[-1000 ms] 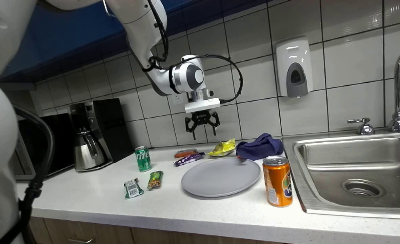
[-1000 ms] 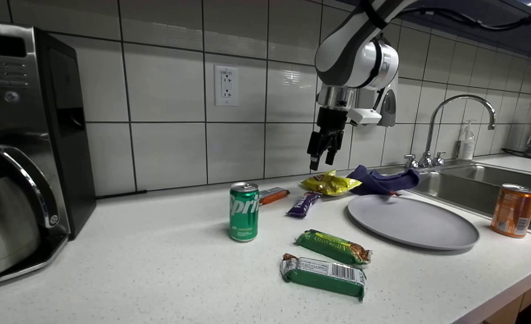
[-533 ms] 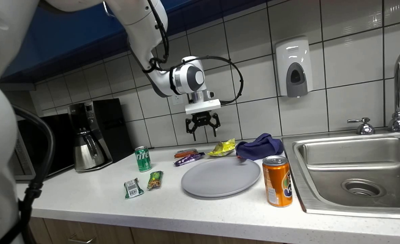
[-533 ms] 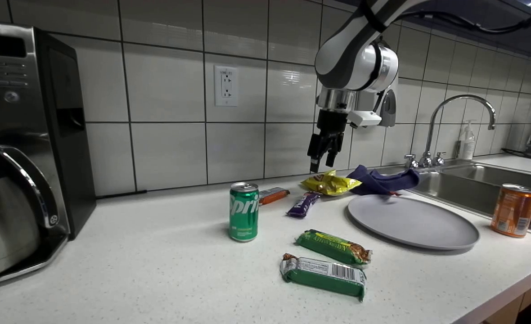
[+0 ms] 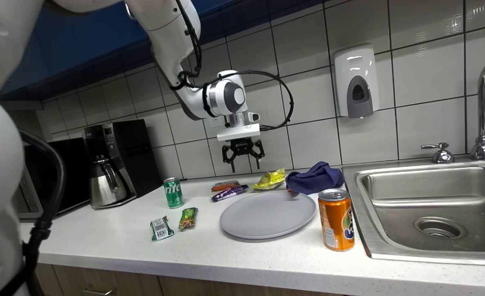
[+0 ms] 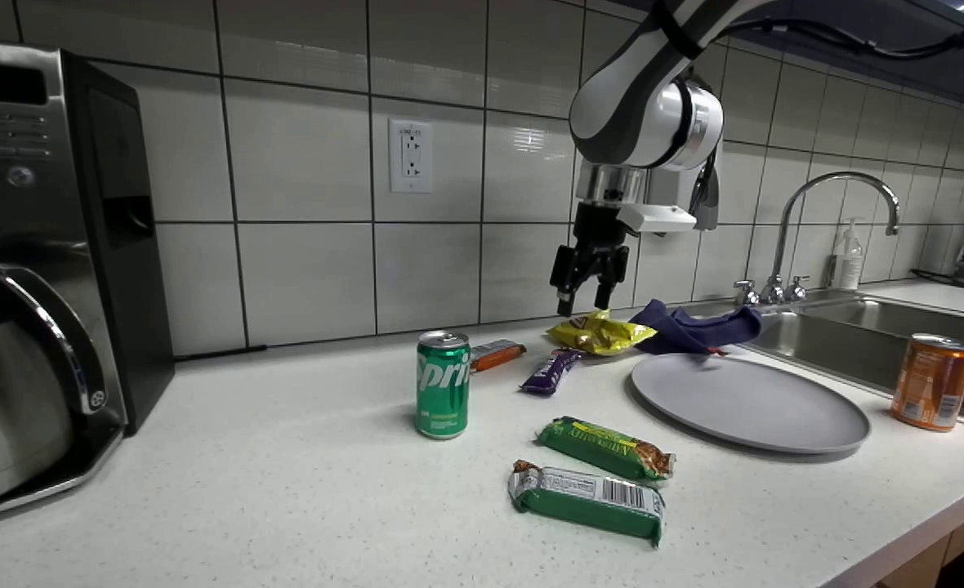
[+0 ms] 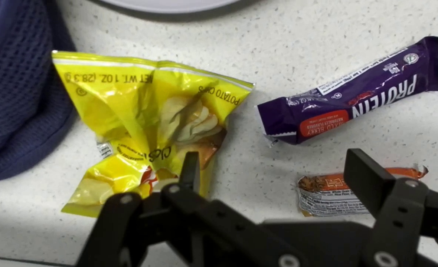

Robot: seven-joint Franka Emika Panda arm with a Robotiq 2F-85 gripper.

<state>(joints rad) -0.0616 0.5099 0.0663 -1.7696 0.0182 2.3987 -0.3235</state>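
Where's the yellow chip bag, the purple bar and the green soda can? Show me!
Yellow chip bag point(image 7: 141, 115): wrist view, on the middle of its crumpled printed side.
Purple bar point(image 7: 352, 98): wrist view, on the middle of its wrapper.
Green soda can point(image 6: 442, 388): an exterior view, on the middle of its side.

My counter point(image 6: 270, 490) is white and speckled. A round grey plate point(image 5: 263, 218) rests on it, with an orange can point(image 5: 333, 224) upright just beside. By the plate's rim lies a crumpled blue cloth point(image 5: 316, 177); in my wrist view a corner of the yellow chip bag point(image 7: 137, 107) overlaps it. I see the purple bar point(image 7: 352, 100) just beside the bag, and the orange bar point(image 7: 326, 196) near that, apart from both. A green bar point(image 6: 600, 447) and a barcoded bar point(image 6: 586, 500) lie close but apart. The green can point(image 6: 442, 384) stands upright, in both exterior views between the orange bar and the coffee maker point(image 6: 57, 188).
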